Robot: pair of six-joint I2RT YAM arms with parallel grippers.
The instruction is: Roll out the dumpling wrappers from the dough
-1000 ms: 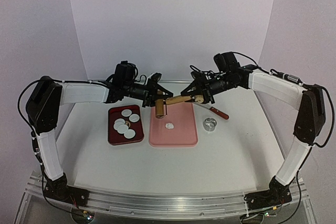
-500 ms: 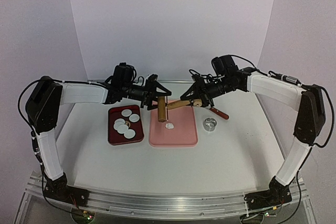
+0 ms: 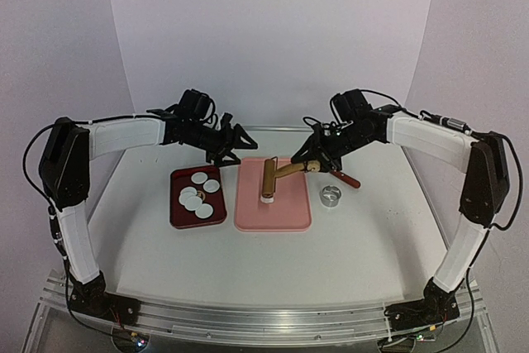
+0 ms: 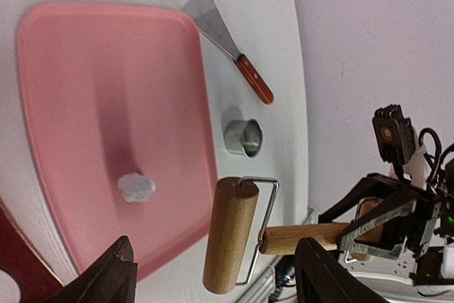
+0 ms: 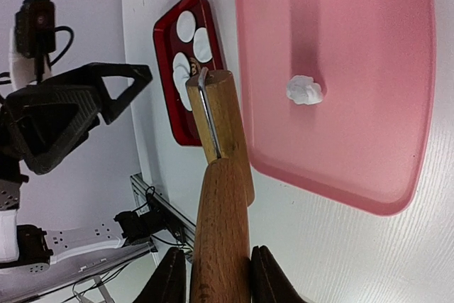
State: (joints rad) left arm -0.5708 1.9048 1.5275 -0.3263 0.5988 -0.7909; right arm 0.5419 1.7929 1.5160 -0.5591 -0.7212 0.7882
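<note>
Wooden rolling pin [image 3: 270, 179], handle clamped in our right pincer [image 3: 314, 163]; left pincer [image 3: 239, 150] spread wide, empty. We should centre it over the dough [image 5: 305, 91], pressing evenly.

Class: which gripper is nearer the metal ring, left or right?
Right. The right gripper, holding the rolling pin, is just beyond the ring; the left gripper is open past the pink tray, near the red tray.

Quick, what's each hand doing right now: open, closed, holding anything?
Left hand: open, holding nothing.
Right hand: closed on the handle of the wooden rolling pin.
</note>
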